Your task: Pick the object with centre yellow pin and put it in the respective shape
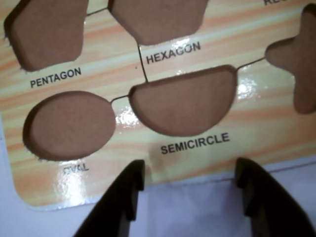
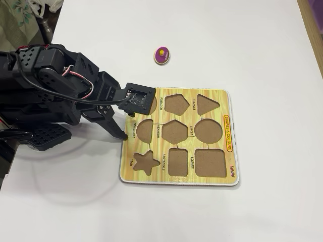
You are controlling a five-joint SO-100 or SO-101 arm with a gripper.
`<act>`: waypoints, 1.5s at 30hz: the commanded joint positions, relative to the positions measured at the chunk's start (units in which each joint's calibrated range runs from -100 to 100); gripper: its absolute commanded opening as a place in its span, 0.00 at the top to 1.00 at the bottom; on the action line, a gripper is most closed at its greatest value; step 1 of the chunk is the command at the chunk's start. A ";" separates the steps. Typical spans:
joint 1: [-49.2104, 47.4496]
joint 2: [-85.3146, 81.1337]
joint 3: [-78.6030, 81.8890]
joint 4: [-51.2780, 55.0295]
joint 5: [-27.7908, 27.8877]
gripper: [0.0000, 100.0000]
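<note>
A wooden shape board [image 2: 228,151] is seen lying flat on the white table [image 2: 262,60], toward the middle of it in the fixed view. Its recesses are all empty; labels such as PENTAGON, HEXAGON, SEMICIRCLE and OVAL can be read in the wrist view. The semicircle recess [image 1: 183,101] is shown just ahead of the gripper [image 1: 190,180], with the oval recess [image 1: 69,124] to its left in that view and the pentagon recess [image 1: 47,29] and hexagon recess [image 1: 158,19] beyond. Part of the star recess [image 1: 298,59] is visible at the right edge of the wrist view.

The gripper is held with its two dark fingers spread well apart, and nothing is held between them. In the wrist view the fingertips are seen over the board's near edge, below the SEMICIRCLE label. In the fixed view the gripper [image 2: 124,128] is placed at the board's left edge, with the black arm [image 2: 55,80] reaching in from the table's left edge.

A small oval purple piece with a yellow centre pin [image 2: 162,54] is seen on the bare table, well apart from the board, toward the far edge of the table in the fixed view. It is untouched by the gripper.
</note>
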 commanded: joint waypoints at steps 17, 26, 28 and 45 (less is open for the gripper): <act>-0.35 23.67 -20.59 3.44 -0.14 0.79; -0.64 50.20 -46.76 10.09 -0.09 0.79; -0.64 55.64 -54.32 15.28 -0.19 0.79; -27.69 81.33 -80.22 18.73 -13.63 0.79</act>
